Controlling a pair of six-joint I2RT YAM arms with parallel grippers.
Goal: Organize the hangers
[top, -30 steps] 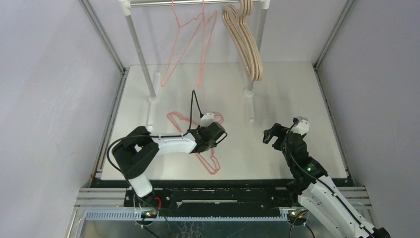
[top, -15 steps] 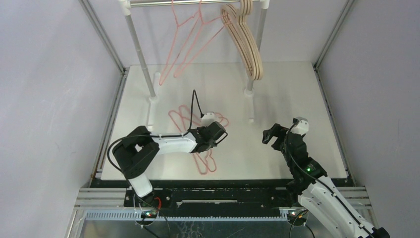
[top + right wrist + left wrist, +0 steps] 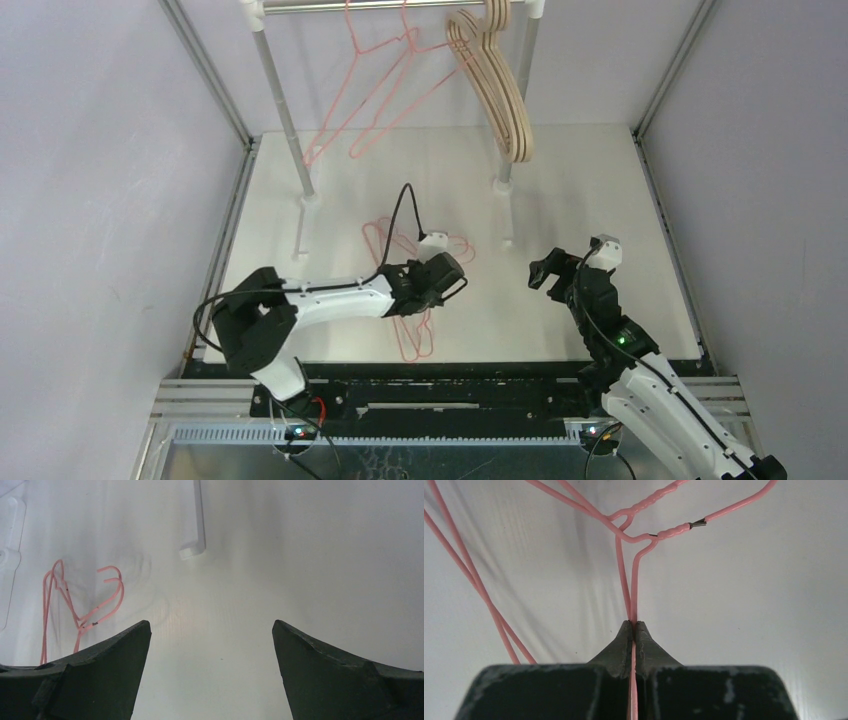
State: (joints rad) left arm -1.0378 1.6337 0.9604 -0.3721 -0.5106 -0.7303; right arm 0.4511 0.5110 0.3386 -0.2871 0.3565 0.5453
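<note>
Two thin pink wire hangers (image 3: pixel 415 335) lie overlapped on the white table, hooks toward the right. My left gripper (image 3: pixel 442 277) sits low over them, and in the left wrist view it (image 3: pixel 633 624) is shut on the pink wire just below the twisted necks (image 3: pixel 669 531). Two wire strands run into the fingertips; I cannot tell whether one or both are pinched. More pink hangers (image 3: pixel 368 92) and thick beige hangers (image 3: pixel 497 90) hang from the silver rail (image 3: pixel 390 5). My right gripper (image 3: pixel 545 272) (image 3: pixel 210 625) stands open and empty, right of the lying hangers (image 3: pixel 80 611).
The rack's left pole (image 3: pixel 285 110) and right pole (image 3: pixel 512 150) stand on white feet (image 3: pixel 198 525) at the back of the table. Grey walls close in both sides. A black rail runs along the near edge (image 3: pixel 450 370).
My left gripper has shut on the pink wire and shifted a little right, dragging the lying hangers with it. The pink hangers on the rail have swung. The right arm is still.
</note>
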